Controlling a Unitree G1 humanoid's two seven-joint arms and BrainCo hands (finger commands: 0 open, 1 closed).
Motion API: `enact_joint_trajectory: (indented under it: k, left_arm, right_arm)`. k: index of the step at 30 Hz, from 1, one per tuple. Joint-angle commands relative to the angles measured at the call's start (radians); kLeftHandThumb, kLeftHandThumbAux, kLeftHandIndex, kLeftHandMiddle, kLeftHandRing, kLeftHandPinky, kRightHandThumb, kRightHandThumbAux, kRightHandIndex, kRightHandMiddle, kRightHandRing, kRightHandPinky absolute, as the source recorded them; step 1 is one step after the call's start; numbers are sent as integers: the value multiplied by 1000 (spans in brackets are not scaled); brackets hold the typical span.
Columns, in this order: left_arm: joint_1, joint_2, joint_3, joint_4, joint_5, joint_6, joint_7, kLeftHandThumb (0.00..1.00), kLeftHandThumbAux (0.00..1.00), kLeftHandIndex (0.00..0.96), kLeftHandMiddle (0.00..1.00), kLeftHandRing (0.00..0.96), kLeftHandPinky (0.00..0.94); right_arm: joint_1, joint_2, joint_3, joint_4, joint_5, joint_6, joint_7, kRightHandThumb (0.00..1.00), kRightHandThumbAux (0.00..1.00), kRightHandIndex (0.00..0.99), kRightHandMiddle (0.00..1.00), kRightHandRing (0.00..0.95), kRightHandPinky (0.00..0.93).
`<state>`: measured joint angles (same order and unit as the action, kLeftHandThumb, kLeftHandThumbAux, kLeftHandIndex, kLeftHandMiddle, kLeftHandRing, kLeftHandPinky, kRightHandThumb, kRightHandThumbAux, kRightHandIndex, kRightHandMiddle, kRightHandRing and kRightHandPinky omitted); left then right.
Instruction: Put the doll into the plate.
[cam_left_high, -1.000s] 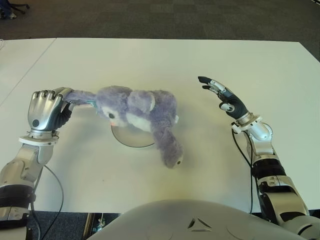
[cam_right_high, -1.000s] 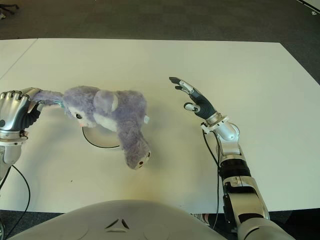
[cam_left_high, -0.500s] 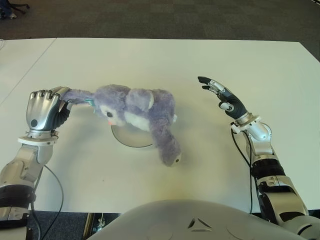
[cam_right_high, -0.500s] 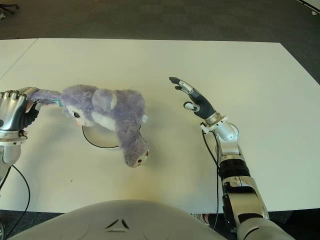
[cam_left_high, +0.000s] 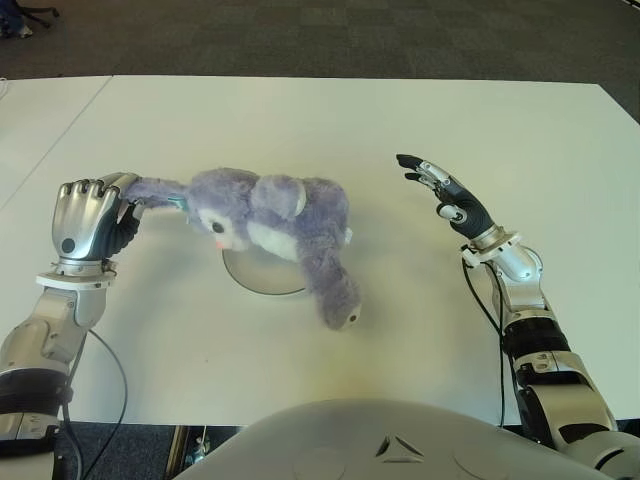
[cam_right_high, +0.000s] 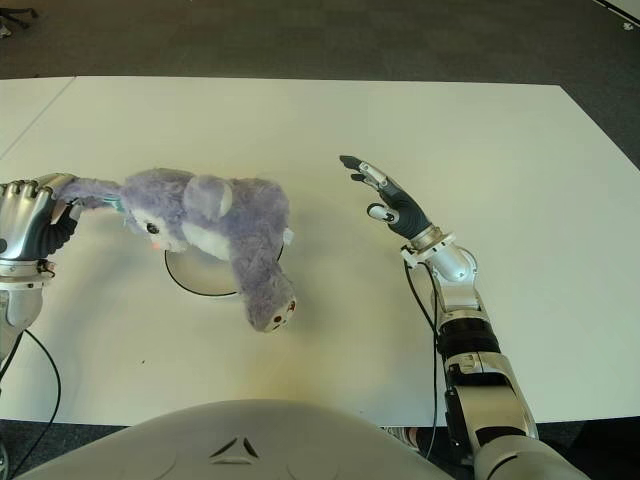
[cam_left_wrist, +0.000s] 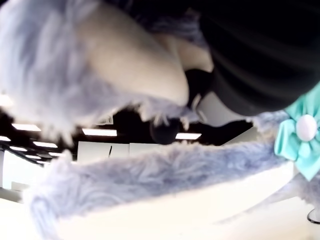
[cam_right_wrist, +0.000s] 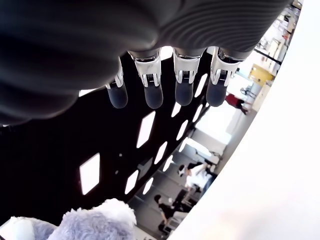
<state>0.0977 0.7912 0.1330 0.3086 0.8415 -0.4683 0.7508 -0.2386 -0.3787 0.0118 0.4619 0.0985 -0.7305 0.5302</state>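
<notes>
A purple plush doll (cam_left_high: 270, 220) with a white belly lies across a round grey plate (cam_left_high: 262, 275) in the middle of the white table (cam_left_high: 330, 120), hiding most of it. One limb hangs off the plate toward me (cam_left_high: 335, 295). My left hand (cam_left_high: 88, 218) is shut on the doll's long ear (cam_left_high: 155, 192) at the left, and the fur and a teal bow (cam_left_wrist: 300, 137) fill the left wrist view. My right hand (cam_left_high: 440, 192) hovers to the right of the doll with fingers (cam_right_wrist: 152, 92) stretched out, holding nothing.
Dark carpet (cam_left_high: 330, 30) lies beyond the table's far edge. My grey torso (cam_left_high: 390, 440) shows at the near edge. A black cable (cam_left_high: 488, 310) runs along my right forearm.
The doll has shifted slightly left, its hanging limb drawing a little nearer the plate. Both hands are nearly where they were.
</notes>
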Motion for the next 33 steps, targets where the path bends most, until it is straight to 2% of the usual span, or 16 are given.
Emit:
enact_joint_trajectory:
  k: [1,3,4,5,6,8,9,10,11,12,14,15,19,24,33]
  left_arm:
    - [5,-17,-2,-63,-27,19,-29,730,696,442,824,839,845]
    - [2,-12,-8,-47,-24,12,-17,724,695,439,818,837,845]
    - [-7,-8,-16,-23,-17,6,-2,714,694,433,794,805,812]
    - [-13,-6,-22,-10,-12,3,7,694,698,415,637,664,683]
    - [-23,-4,-28,16,-6,-2,21,688,699,411,597,628,650]
    - [-34,-1,-35,43,-1,-8,35,463,465,217,455,531,569]
    - [-33,1,-37,43,0,-6,32,438,439,196,439,520,560]
    - [-24,6,-38,23,-5,4,2,410,405,145,346,423,474]
    - [-17,11,-40,8,-8,11,-20,335,325,36,135,178,205]
    - [-10,16,-41,-5,-12,18,-42,315,306,8,82,116,136]
    - [3,27,-43,-23,-17,21,-73,268,286,0,34,55,50]
    - [9,32,-42,-32,-20,22,-85,205,264,0,8,13,12]
    - [24,41,-40,-53,-33,18,-121,172,252,0,0,0,0]
    - [37,42,-34,-63,-70,9,-167,126,192,0,0,0,0]
    - [35,39,-33,-54,-68,2,-154,29,149,0,0,0,0]
  right_arm:
    - [-2,4,4,11,-12,12,0,0,196,0,0,0,0]
    - [-2,4,5,12,-13,11,0,0,196,0,0,0,0]
    - [-2,5,6,15,-17,7,-2,0,196,0,0,0,0]
    - [-1,5,6,17,-19,4,-4,0,199,0,0,0,0]
    - [-1,5,6,20,-22,-1,-6,0,200,0,0,0,0]
    - [0,6,6,22,-24,-6,-7,0,201,0,0,0,0]
    - [-1,6,6,25,-26,-10,-9,0,202,0,0,0,0]
    - [-2,7,6,30,-30,-18,-11,0,203,0,0,0,0]
    - [-2,8,6,33,-33,-24,-13,0,205,0,0,0,0]
    - [-3,9,6,37,-35,-30,-15,0,206,0,0,0,0]
    - [-4,10,8,39,-39,-36,-17,0,205,0,0,0,0]
    - [-4,11,9,39,-41,-38,-18,0,203,0,0,0,0]
    - [-5,12,12,36,-45,-38,-21,0,201,0,0,0,0]
    - [-3,13,13,34,-48,-34,-24,0,202,0,0,0,0]
    - [1,13,17,32,-46,-33,-22,0,200,0,0,0,0]
